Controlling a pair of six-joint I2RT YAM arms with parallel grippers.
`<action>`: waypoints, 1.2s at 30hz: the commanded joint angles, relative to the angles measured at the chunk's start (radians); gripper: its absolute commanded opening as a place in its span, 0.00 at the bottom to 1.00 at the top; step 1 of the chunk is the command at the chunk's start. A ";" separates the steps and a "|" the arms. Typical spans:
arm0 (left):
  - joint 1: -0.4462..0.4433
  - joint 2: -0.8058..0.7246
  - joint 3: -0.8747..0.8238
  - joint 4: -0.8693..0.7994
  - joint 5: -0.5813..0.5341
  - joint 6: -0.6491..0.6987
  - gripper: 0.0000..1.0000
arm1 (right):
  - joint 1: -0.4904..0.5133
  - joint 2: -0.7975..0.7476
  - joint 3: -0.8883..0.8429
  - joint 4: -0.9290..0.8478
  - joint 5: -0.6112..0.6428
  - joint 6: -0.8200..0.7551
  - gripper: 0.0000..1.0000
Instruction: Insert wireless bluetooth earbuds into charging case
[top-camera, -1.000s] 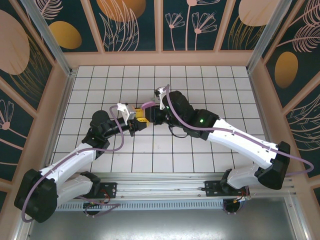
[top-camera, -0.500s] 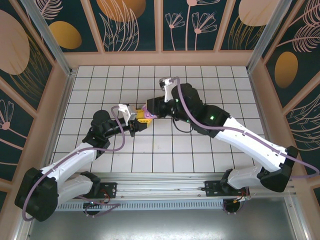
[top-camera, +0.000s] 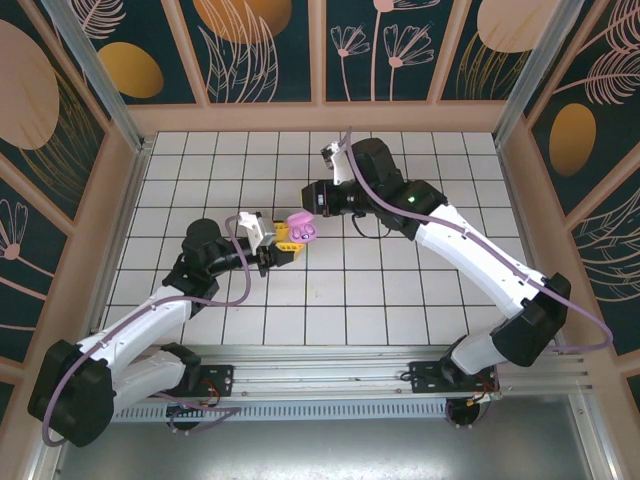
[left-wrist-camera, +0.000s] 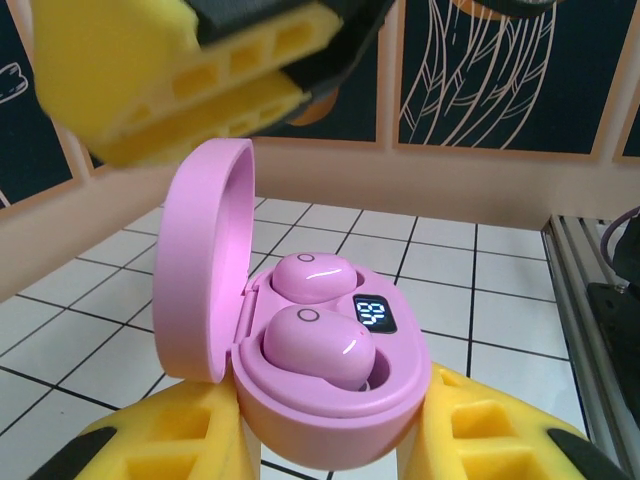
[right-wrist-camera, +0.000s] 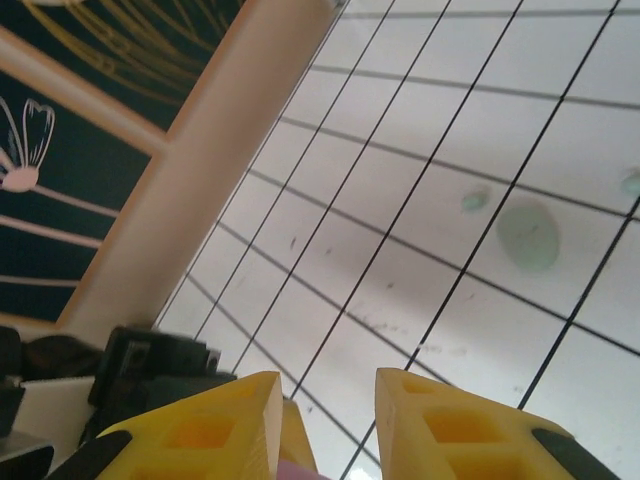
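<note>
Left tool (left-wrist-camera: 325, 432): its 2 yellow fingers are closed against the 2 sides of 1 pink charging case (left-wrist-camera: 340, 405), with the white-tiled worktop (top-camera: 400, 290) seen behind it. From above, this tool and the case sit near the middle of the worktop.

The case lid (left-wrist-camera: 205, 250) stands open and upright on the left side of the case. 2 pink earbuds lie in the case, side by side, each in its own well. The farther earbud (left-wrist-camera: 312, 277) is toward the back rim and the nearer earbud (left-wrist-camera: 318, 345) is toward the front rim. Each is a smooth, glossy, rounded pink piece with 1 small ring mark on top. 1 small dark display (left-wrist-camera: 374, 313) with lit white digits sits just right of them.

Right tool (right-wrist-camera: 328, 385): its 2 yellow fingers are parted with nothing between them. In the left wrist view it hangs blurred above the open lid.

3 pale mint shapes lie on the tiles in the right wrist view: 1 larger oval (right-wrist-camera: 527, 235) and 2 smaller ones (right-wrist-camera: 476, 200) (right-wrist-camera: 632, 182). They are too blurred to identify.
</note>
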 joint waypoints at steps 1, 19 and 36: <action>-0.001 -0.002 0.041 -0.003 0.016 0.028 0.09 | -0.011 0.010 0.025 -0.039 -0.114 -0.034 0.30; -0.001 0.031 0.040 0.088 -0.002 -0.057 0.09 | -0.105 -0.286 -0.282 0.117 -0.118 0.118 0.52; -0.002 0.052 0.033 0.235 0.028 -0.177 0.11 | -0.126 -0.261 -0.503 0.565 -0.353 0.392 0.69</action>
